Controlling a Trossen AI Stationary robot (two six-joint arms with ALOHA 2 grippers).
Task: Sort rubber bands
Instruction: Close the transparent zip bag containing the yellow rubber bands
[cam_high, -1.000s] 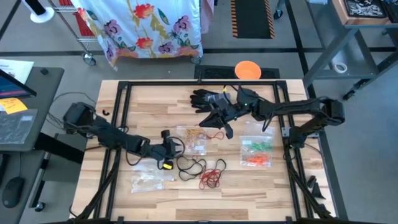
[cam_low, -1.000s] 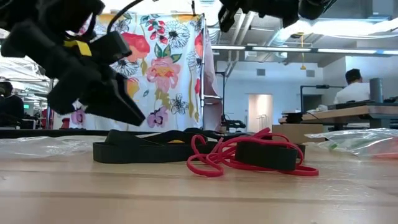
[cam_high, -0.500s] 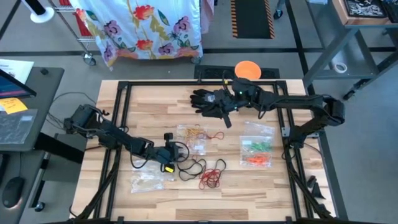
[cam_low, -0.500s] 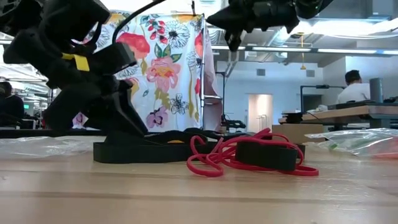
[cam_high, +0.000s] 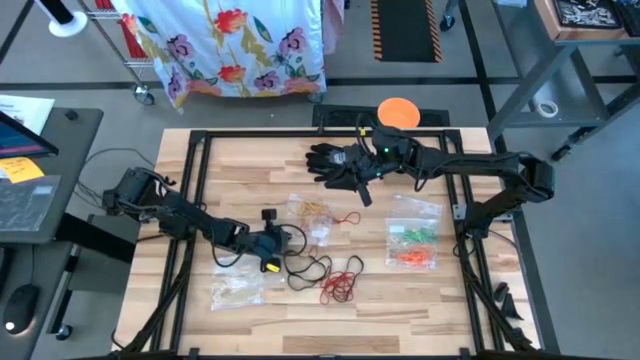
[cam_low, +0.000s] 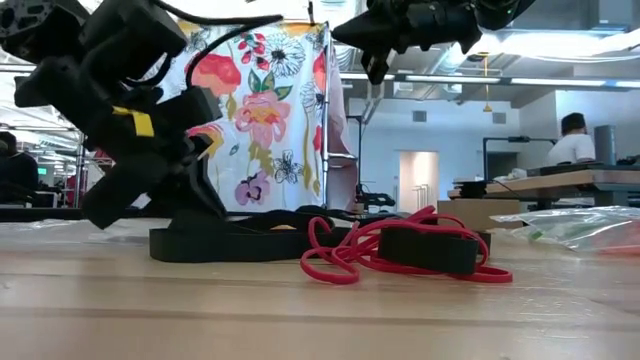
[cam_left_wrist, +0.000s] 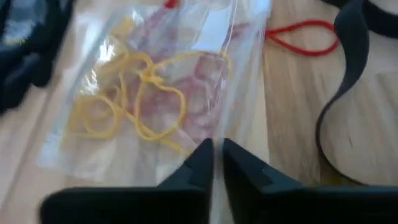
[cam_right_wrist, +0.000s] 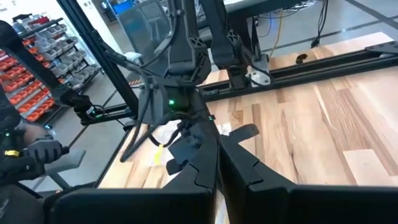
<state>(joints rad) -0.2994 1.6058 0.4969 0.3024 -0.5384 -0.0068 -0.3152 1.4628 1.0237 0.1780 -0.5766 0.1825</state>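
Left gripper looks pinched on the clear bag edge, I think. Loose rubber bands sit lower-center. Right gripper, closed, hovers upper-center. Next: lift the bag open.

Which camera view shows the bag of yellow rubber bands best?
The left wrist view: the bag of yellow rubber bands fills it. The high view shows it small; the low and right wrist views do not show it clearly.

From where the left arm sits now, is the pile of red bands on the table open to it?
Probably yes. The left gripper is pinched on the edge of the clear bag of yellow bands, and the red bands lie on the wood just beyond, tangled with a black one. A black band lies between; it must let go first.
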